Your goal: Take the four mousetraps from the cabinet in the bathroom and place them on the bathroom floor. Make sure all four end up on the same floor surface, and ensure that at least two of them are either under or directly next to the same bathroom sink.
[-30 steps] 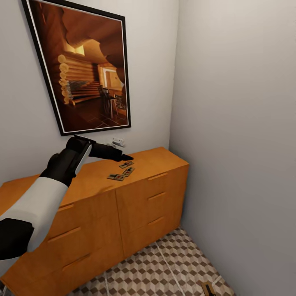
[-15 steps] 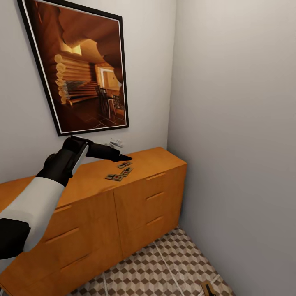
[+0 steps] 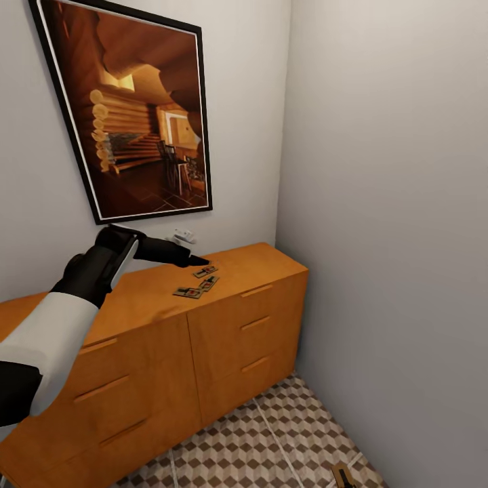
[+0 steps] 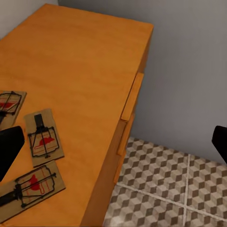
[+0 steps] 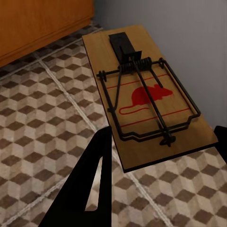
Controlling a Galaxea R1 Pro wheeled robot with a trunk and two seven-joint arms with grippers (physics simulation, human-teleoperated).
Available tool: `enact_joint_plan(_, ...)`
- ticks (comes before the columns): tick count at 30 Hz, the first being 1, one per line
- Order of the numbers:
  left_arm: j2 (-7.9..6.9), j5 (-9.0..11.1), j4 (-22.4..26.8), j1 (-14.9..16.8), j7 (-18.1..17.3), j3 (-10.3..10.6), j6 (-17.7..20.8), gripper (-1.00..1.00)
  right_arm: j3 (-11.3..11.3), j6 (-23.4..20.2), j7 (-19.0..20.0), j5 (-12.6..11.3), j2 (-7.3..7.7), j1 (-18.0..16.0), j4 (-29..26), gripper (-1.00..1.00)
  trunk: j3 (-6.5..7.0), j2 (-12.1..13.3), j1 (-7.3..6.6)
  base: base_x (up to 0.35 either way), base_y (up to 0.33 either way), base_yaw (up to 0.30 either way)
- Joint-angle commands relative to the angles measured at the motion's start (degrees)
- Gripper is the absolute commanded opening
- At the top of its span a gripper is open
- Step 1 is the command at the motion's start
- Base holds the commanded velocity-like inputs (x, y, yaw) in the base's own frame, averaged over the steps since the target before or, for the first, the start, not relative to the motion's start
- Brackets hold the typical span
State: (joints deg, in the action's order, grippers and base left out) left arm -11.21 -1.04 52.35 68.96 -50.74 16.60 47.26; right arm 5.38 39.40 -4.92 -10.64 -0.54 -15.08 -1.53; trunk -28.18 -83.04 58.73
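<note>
Your left end effector, fingers spread apart, hovers just beside three mousetraps on the cabinet; your right end effector clamps a fourth mousetrap.

Left gripper pulled back slightly from mousetraps on cabinet.

The left arm has a smooth white forearm shell between glossy black joint sections. Its wrist housing is black with a light grey panel, and the left gripper ends in slim, tapering black fingers.
</note>
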Motion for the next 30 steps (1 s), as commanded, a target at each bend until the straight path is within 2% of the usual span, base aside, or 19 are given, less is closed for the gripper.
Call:
enact_joint_plan(1, -0.13, -0.1, 0.0, 0.0, -0.2, 0.1, 0.3, 1.00, 0.5, 0.1, -0.2, -0.5, -0.03, 0.0, 0.0, -1.00, -0.06, 0.0, 0.00, 0.000, 0.000, 0.000)
enact_joint_plan(6, -1.06, -0.1, 0.0, 0.0, -0.1, 0.1, 0.3, 1.00, 0.5, 0.1, -0.3, -0.5, -0.06, 0.0, 0.0, -1.00, -0.06, 0.0, 0.00, 0.000, 0.000, 0.000)
enact_joint_plan(17, -1.84, -0.2, 0.0, 0.0, 0.0, 0.1, 0.3, 1.00, 0.5, 0.1, -0.3, -0.5, -0.07, 0.0, 0.0, -1.00, -0.06, 0.0, 0.00, 0.000, 0.000, 0.000)
enact_joint_plan(27, -4.98, -0.2, 0.1, 0.0, 0.0, 0.0, 0.3, 1.00, 0.5, 0.1, -0.3, -0.5, -0.07, 0.0, 0.0, -1.00, -0.06, 0.0, 0.00, 0.000, 0.000, 0.000)
enact_joint_plan(30, -5.23, -0.2, 0.1, 0.0, 0.0, 0.0, 0.3, 1.00, 0.5, 0.1, -0.3, -0.5, -0.07, 0.0, 0.0, -1.00, -0.06, 0.0, 0.00, 0.000, 0.000, 0.000)
